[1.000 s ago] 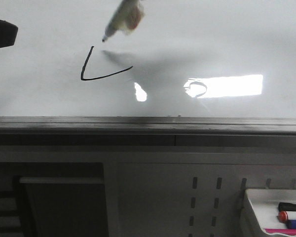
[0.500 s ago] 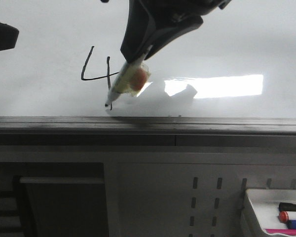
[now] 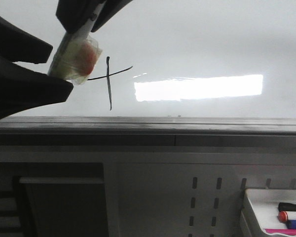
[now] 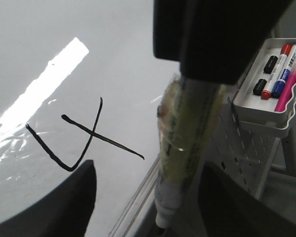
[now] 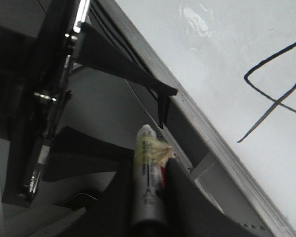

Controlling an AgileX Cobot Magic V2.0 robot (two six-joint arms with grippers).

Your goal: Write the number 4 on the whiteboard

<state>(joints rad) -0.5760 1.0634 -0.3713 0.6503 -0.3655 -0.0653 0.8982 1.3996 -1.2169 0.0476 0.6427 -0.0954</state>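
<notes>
The number 4 (image 3: pixel 109 81) is drawn in thin black line on the whiteboard (image 3: pixel 212 44). Its crossbar and long vertical stroke show in the front view; its slanted left stroke is hidden behind the marker. The whole 4 shows in the left wrist view (image 4: pixel 79 138). My right gripper (image 3: pixel 84 22) is shut on a marker (image 3: pixel 71 57) wrapped in yellowish tape, with its tip off the board. My left gripper (image 3: pixel 59 69) is open, its two dark fingers (image 4: pixel 64 202) on either side of the marker (image 4: pixel 182 148) and apart from it.
A grey metal rail (image 3: pixel 187 126) runs along the whiteboard's lower edge. Below it is a grey perforated panel (image 3: pixel 207 202). A small white tray (image 3: pixel 254 210) at the lower right holds spare markers; it also shows in the left wrist view (image 4: pixel 259 111).
The right gripper has drawn the vertical stroke, then carried the marker up and to the left, off the board. The left gripper has moved in from the left around the marker.
</notes>
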